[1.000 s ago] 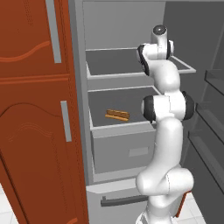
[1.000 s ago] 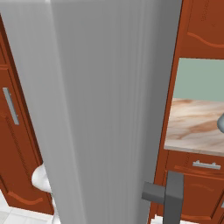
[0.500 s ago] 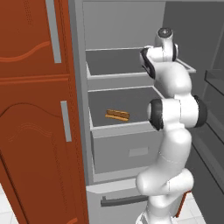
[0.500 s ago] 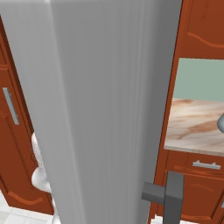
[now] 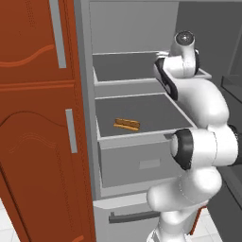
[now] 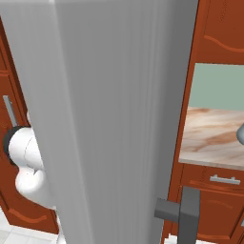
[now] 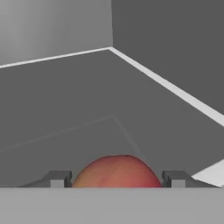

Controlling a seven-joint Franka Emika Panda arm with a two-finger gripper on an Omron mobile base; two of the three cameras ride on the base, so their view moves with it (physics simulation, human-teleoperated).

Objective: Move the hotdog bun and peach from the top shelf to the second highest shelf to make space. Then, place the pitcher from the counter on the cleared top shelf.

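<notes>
The peach [image 7: 116, 171], round and red-orange, sits between my gripper's [image 7: 116, 179] two fingertips [image 7: 57, 178] in the hand view, and they close against its sides. Past it lie a grey fridge floor and walls. In the left base view the hotdog bun [image 5: 126, 124] rests on the second highest shelf [image 5: 156, 111]. The top shelf [image 5: 132, 66] above it looks bare, with my wrist at its right front corner hiding the hand. The pitcher [image 6: 240, 135] peeks in at the right edge of the right base view, on the counter [image 6: 209, 138].
The open grey fridge door [image 6: 119, 119] blocks most of the right base view, its handle [image 6: 183, 217] low down. Tall red-brown cupboard doors [image 5: 38, 132] stand left of the fridge. A closed grey drawer front [image 5: 142, 163] hangs under the second shelf.
My arm's wrist and elbow have swung to the right and back from the top shelf opening. The bun has stayed where it was.
</notes>
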